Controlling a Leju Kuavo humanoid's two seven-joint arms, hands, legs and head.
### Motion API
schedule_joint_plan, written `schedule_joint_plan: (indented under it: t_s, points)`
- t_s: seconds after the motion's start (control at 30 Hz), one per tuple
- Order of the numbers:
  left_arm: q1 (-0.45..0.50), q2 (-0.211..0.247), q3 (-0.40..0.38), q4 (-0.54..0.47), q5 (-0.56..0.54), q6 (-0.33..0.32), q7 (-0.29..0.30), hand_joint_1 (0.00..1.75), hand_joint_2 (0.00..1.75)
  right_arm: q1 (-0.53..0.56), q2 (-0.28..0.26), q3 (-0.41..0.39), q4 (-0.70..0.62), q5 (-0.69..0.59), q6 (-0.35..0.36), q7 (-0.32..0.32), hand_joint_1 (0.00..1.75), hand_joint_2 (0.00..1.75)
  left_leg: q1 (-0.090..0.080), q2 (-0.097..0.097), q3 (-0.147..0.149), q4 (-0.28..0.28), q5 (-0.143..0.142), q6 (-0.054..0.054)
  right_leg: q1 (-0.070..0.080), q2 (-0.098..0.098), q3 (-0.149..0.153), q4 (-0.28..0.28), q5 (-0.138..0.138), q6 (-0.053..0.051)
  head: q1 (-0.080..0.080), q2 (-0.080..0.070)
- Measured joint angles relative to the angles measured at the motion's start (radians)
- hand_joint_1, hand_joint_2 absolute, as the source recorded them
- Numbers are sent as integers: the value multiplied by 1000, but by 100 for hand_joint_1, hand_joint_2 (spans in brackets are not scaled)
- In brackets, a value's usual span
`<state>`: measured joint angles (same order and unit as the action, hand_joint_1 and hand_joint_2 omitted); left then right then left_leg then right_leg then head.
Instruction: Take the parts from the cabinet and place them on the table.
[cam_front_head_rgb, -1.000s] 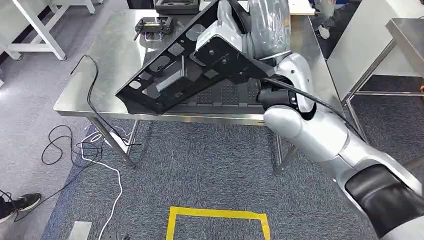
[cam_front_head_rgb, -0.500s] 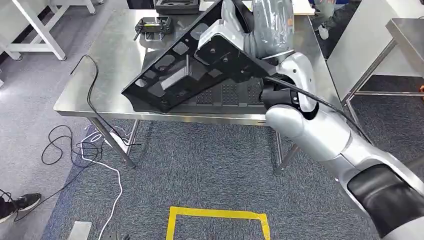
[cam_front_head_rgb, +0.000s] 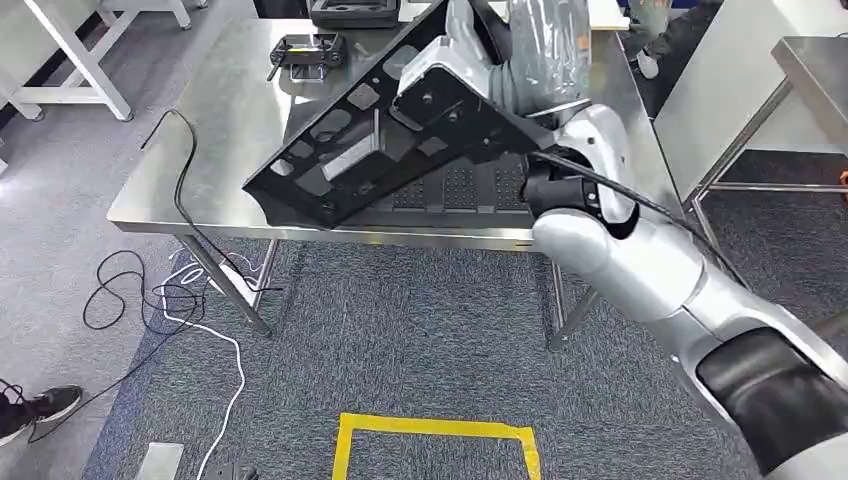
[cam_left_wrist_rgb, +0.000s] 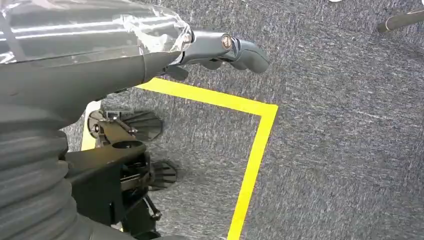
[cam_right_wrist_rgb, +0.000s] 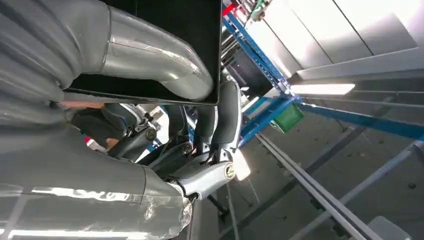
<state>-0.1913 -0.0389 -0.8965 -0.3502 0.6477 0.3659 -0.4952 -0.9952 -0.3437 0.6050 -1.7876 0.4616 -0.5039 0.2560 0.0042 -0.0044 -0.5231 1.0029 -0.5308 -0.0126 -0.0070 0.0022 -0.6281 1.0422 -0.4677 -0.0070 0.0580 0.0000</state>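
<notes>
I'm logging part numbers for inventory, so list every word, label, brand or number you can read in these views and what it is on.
No readable text in any view.
Black part held by the right robot hand: holes and ribs, no label legible.
Small black device on the steel table: any marking is too small to read.
Yellow tape outline on the carpet: plain, no writing.

Pretty even, bright indoor light in the head view — the steel table (cam_front_head_rgb: 230, 110) throws soft glare patches and shadows under it are faint. Right wrist view is harsher: a ceiling light strip (cam_right_wrist_rgb: 322, 89) blows out white and the background behind it goes hazy. Left wrist view is slightly smeared on the carpet (cam_left_wrist_rgb: 340, 125), with shiny streaks on the plastic wrap (cam_left_wrist_rgb: 90, 30).
</notes>
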Motion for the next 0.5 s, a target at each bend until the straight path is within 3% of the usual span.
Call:
schedule_joint_plan:
  t_s: [0.5]
  points:
    - [-1,0,0,0,-5,-14,-1,0,175,-8,-8,0,0,-1,1,3,173,175,0,0,0,0,0,0,0,0,0,0,0,0,0,0]
